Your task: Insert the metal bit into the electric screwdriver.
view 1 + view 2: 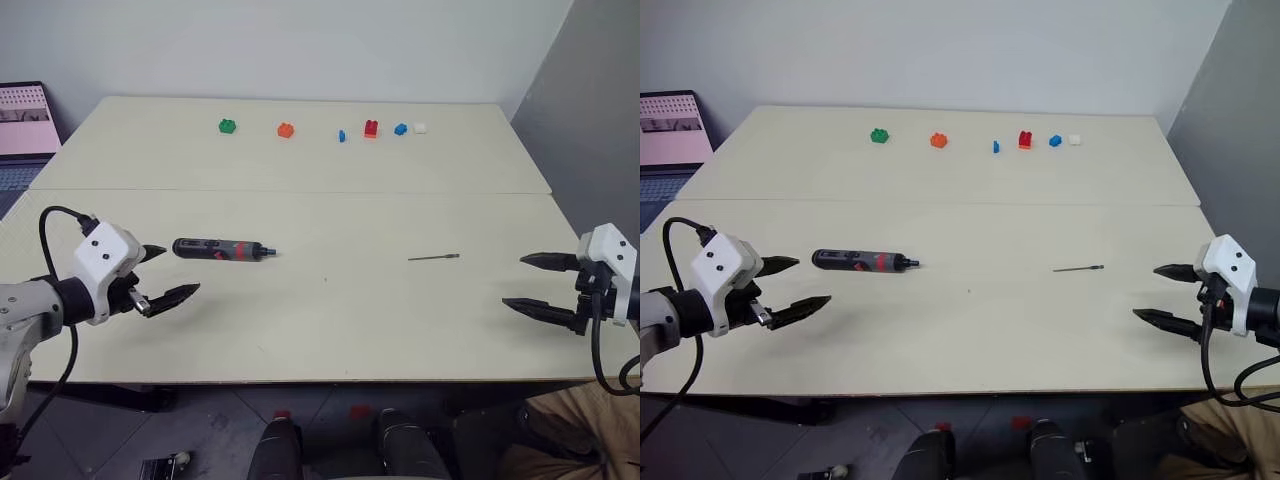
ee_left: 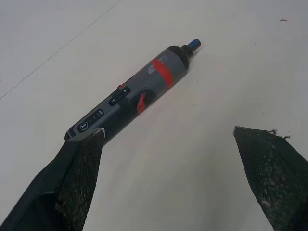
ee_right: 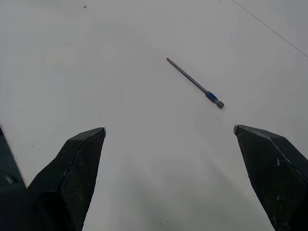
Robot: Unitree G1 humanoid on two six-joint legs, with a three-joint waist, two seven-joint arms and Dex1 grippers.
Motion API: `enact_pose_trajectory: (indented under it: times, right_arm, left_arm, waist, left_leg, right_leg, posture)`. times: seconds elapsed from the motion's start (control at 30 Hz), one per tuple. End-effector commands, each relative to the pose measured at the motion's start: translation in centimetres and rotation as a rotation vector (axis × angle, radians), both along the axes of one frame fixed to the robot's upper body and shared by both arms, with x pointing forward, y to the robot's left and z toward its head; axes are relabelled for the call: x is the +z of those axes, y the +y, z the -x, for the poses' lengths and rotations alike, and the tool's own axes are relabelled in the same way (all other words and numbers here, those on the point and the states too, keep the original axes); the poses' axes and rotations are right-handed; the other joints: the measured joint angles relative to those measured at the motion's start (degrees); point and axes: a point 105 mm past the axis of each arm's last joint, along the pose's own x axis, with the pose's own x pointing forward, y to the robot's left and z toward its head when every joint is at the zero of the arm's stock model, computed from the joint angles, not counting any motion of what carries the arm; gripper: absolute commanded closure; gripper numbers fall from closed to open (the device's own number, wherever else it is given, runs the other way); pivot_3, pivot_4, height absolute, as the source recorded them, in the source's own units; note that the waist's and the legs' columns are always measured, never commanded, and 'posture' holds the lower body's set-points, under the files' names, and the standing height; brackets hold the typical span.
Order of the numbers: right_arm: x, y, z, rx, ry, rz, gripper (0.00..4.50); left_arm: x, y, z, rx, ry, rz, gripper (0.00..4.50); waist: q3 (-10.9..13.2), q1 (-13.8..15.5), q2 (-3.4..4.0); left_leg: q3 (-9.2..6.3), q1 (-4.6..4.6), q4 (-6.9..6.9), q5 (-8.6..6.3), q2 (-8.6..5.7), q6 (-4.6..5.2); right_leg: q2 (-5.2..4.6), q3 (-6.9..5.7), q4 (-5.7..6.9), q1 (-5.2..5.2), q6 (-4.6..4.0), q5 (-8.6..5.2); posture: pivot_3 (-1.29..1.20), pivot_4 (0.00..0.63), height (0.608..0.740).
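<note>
The electric screwdriver (image 1: 222, 249) lies flat on the pale table, left of centre, its narrow tip toward the right; the left wrist view shows its dark body with a red band (image 2: 139, 91). My left gripper (image 1: 172, 272) hovers open just left of it, touching nothing. The metal bit (image 1: 434, 257) lies alone on the table to the right of centre, a thin rod with a small blue ring near one end (image 3: 195, 82). Further right, near the table's edge, my right gripper (image 1: 528, 282) stands open and empty, well apart from the bit.
Several small toy bricks line the far side of the table: green (image 1: 228, 126), orange (image 1: 286, 130), blue (image 1: 341, 135), red (image 1: 371, 128), another blue (image 1: 400, 129) and white (image 1: 420, 128). A laptop (image 1: 25, 125) sits at the far left. A seam (image 1: 300, 191) crosses the table.
</note>
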Motion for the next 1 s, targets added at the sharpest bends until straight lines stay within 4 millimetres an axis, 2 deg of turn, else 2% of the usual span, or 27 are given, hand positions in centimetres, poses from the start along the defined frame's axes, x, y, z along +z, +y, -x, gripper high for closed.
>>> enact_pose_trajectory:
  times: [0.03,0.37,1.0]
  right_arm:
    - [1.6,-0.2,-0.1,0.006,-0.068,0.022,0.00]
    - [1.4,0.1,-0.1,0.017,-0.064,0.024,0.00]
    - [1.3,1.1,-0.4,0.045,-0.072,0.001,0.00]
  left_arm:
    - [1.6,-0.1,0.0,-0.012,-0.048,-0.011,0.03]
    - [1.9,-0.4,0.0,-0.030,-0.054,-0.012,0.03]
    - [2.4,0.3,-0.1,-0.025,-0.080,0.017,0.03]
  waist:
    - [0.0,0.0,0.00]
    - [0.0,0.0,0.00]
    - [0.0,0.0,0.00]
  left_leg:
    - [0.00,0.00,0.00,0.00,0.00,0.00]
    - [0.00,0.00,0.00,0.00,0.00,0.00]
    - [-0.01,0.00,0.01,0.00,0.01,0.00]
  right_leg:
    - [0.00,0.00,0.00,0.00,0.00,0.00]
    - [0.00,0.00,0.01,0.00,0.00,0.00]
    - [0.01,0.00,0.02,0.00,0.01,0.01]
  posture:
    - [0.00,0.150,0.740]
    - [0.00,0.150,0.740]
    - [0.00,0.150,0.740]
